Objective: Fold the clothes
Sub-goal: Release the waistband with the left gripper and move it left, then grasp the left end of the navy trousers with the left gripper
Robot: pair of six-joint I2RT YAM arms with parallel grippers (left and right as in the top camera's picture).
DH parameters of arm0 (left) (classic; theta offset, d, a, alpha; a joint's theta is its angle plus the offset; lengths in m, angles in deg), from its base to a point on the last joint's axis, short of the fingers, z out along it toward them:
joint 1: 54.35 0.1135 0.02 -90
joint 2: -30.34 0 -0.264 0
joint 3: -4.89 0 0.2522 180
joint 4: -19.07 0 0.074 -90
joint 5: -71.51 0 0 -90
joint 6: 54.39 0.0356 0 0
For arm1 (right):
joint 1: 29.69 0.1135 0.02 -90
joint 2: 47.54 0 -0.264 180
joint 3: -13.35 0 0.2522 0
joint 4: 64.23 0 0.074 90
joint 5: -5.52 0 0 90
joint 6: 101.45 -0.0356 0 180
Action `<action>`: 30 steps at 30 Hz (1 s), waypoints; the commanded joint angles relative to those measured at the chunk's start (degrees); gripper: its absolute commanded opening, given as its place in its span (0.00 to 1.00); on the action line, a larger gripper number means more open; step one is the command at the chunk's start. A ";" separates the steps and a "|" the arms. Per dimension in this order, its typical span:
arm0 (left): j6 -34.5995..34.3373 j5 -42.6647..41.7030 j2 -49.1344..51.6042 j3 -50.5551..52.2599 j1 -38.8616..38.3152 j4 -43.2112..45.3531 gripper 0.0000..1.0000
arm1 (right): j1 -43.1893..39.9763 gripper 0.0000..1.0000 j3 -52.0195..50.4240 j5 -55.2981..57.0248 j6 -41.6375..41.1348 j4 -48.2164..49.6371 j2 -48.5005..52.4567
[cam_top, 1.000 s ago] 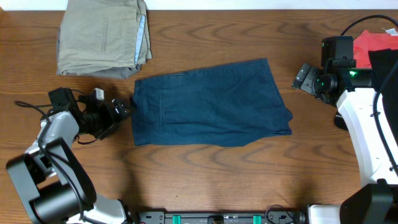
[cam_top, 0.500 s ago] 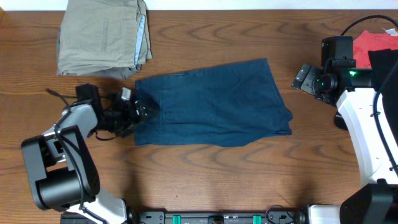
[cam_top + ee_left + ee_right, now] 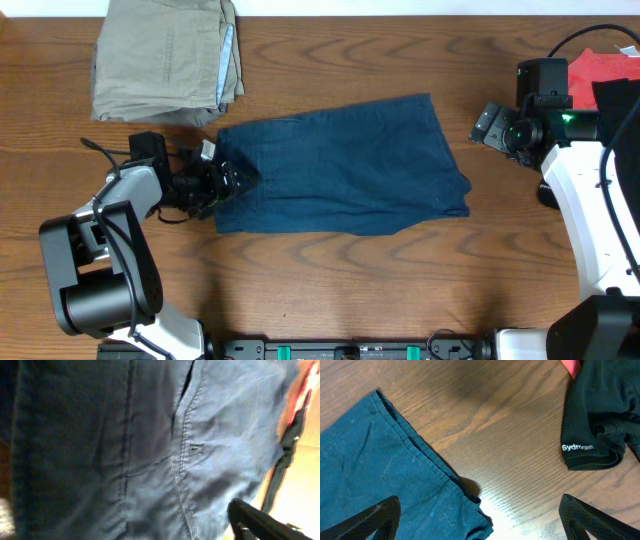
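Overhead, the dark navy blue denim-like shorts [image 3: 345,165] lie spread flat in the middle of the wooden tabletop [image 3: 330,290], waistband to the robot's left and leg hems to its right; the left hand [image 3: 232,180] sits on the waistband edge, and in the left wrist view the cloth fills the picture so closely that I cannot tell whether the fingers are clenched on it or merely resting there; the right hand [image 3: 479,499] hangs released, fingers spread wide with nothing between them, just beyond the upper hem corner. The likely trouble is on the left: a pinch that catches only the top layer of the waistband would peel that layer away instead of carrying the whole garment, and a low sideways pull would drag the shorts across the wood rather than fold them; with the right hand not holding the hem, a one-sided lift could also twist the legs. The folded khaki-tan garment [image 3: 165,60] lies near the waistband corner and could be brushed. The only writing is white lettering [image 3: 577,447] on the black garment [image 3: 600,410] beside the red garment [image 3: 600,65]; it reads roughly "Sydrogen".
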 commanded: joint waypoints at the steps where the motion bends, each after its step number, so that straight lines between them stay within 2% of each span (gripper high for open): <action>1: -0.28 4.59 1.99 0.55 -1.07 0.13 0.72 | 0.11 0.99 0.11 0.20 -0.42 0.02 -0.04; 3: -1.03 4.59 1.99 0.55 -1.55 0.74 0.57 | 0.11 0.99 0.11 0.20 -0.42 0.02 -0.04; 5: -1.20 4.59 1.99 0.55 -1.81 1.25 0.48 | 0.11 0.99 0.11 0.20 -0.39 0.02 -0.04; 10: -1.90 4.59 1.99 0.55 -1.79 1.75 0.12 | 0.11 0.99 0.11 0.20 -0.42 0.02 -0.04; 12: -2.54 4.63 1.99 0.55 -1.73 1.75 0.06 | 0.11 0.99 0.11 0.17 -0.39 0.02 -0.04; 17: -5.55 5.44 1.88 0.39 -1.14 1.66 0.06 | 0.11 0.99 0.11 0.20 -0.42 0.02 -0.04; 20: -6.01 9.55 1.29 -0.35 -0.48 -0.42 0.06 | 0.11 0.99 0.11 0.20 -0.42 0.02 -0.04; 25: -5.92 20.90 -1.60 -3.98 0.26 -9.51 0.06 | 0.11 0.99 0.11 0.20 -0.42 0.02 -0.04; 30: -5.90 26.01 -6.93 -7.58 0.26 -16.20 0.06 | 0.11 0.99 0.11 0.20 -0.42 0.02 -0.04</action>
